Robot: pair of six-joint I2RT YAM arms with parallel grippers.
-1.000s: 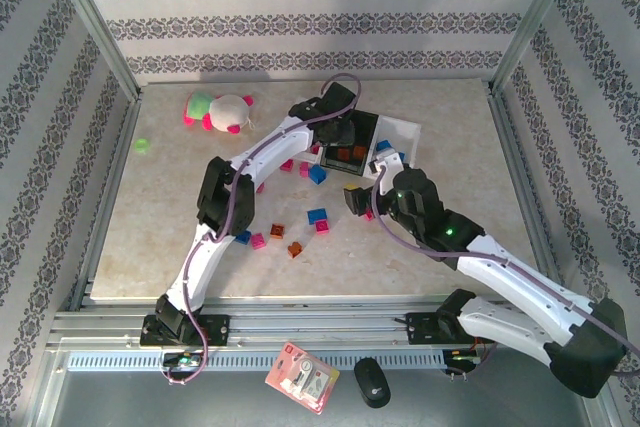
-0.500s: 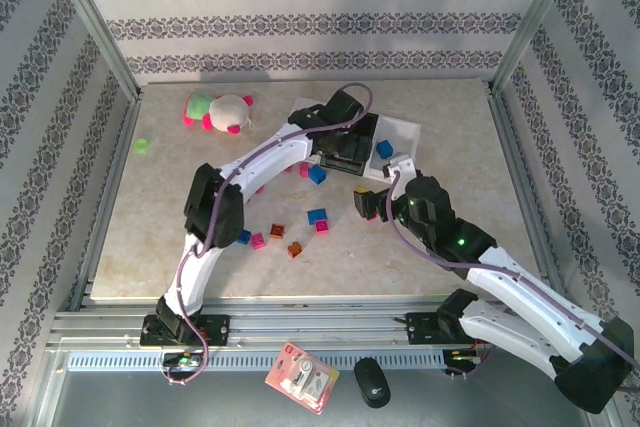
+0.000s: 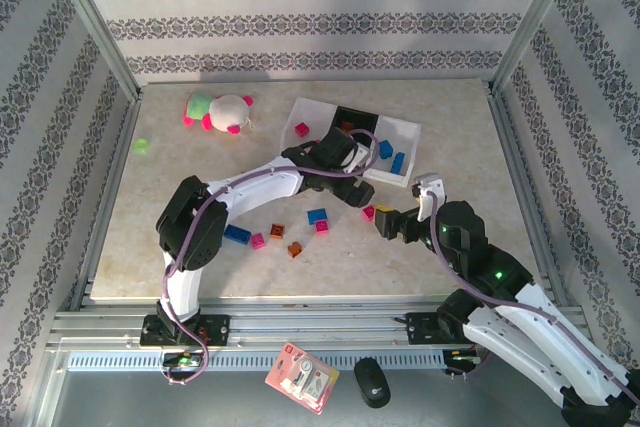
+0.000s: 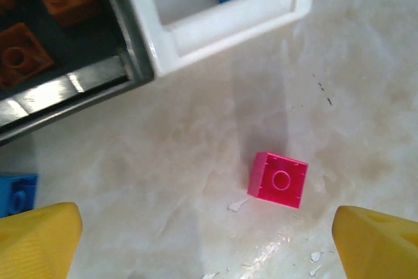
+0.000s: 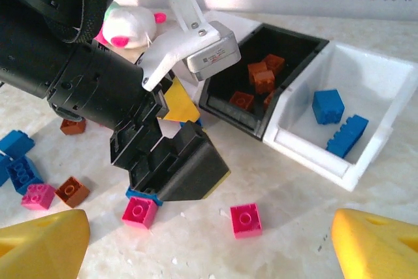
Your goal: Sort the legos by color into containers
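Three containers stand in a row at the back: a white tray with a magenta lego, a black tray with orange-brown legos, and a white tray with blue legos. My left gripper hangs open just in front of the black tray, with nothing between its fingers. Below it a magenta lego lies on the table. My right gripper is open and empty, right of that lego. More legos lie loose: blue, magenta, orange-brown.
A pink-white plush toy lies at the back left, and a small green piece near the left wall. The left gripper looms close in the right wrist view. A blue lego sits under the left forearm.
The left gripper opened over the black tray and drew back toward the near side. The right arm pulled back toward the near right.
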